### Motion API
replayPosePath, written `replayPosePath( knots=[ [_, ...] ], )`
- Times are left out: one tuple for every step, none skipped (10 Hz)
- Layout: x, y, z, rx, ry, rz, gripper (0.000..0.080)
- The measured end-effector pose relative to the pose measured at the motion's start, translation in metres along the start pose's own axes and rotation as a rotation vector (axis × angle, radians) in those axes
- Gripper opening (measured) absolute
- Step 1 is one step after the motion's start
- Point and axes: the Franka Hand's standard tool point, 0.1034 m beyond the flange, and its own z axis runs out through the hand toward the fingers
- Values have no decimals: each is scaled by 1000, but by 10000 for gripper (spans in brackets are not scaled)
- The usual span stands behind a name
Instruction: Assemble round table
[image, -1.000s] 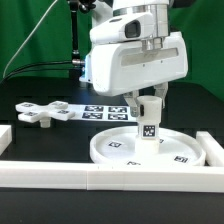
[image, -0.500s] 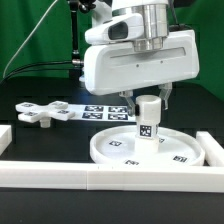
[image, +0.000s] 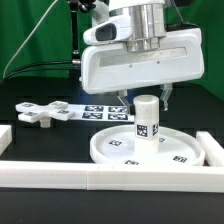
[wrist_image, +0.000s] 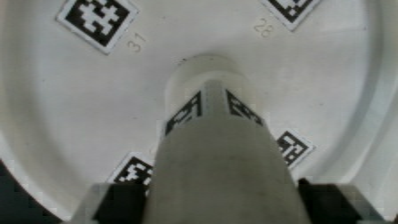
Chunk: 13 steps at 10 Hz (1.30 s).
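The leg (image: 147, 120) stood upright at the middle of the round disc (image: 108, 152), directly beneath the jaws, which gripped either side of its top. Leg-fitting looked in hand. Next, I reckoned, they should twist it home.

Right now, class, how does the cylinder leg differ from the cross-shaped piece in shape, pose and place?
Shape: the leg is a thick cylinder; the cross-shaped piece is flat with rounded ends. Pose: the leg stands upright; the cross-shaped piece lies flat. Place: the leg is on the round disc; the cross-shaped piece sits on the table, apart, at the exterior view's left. Both are white with black-and-white tags.
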Motion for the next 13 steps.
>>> replayPosePath(
  knots=[
    [0, 0, 0, 5, 1, 44, 407],
    [0, 1, 0, 9, 1, 107, 407],
    [0, 1, 0, 13, 1, 162, 407],
    [1, 2, 0, 17, 5, 218, 407],
    [1, 2, 0, 21, 6, 257, 407],
    [1, 2, -1, 26, 7, 334, 407],
    [1, 2, -1, 28, 7, 375, 407],
    [1, 2, -1, 30, 6, 420, 407],
    [1, 2, -1, 34, 5, 464, 407],
    [1, 2, 0, 35, 5, 487, 407],
    [1, 2, 0, 40, 2, 552, 407],
    [1, 2, 0, 40, 2, 566, 407],
    [0, 2, 0, 44, 0, 629, 407]
  ],
)
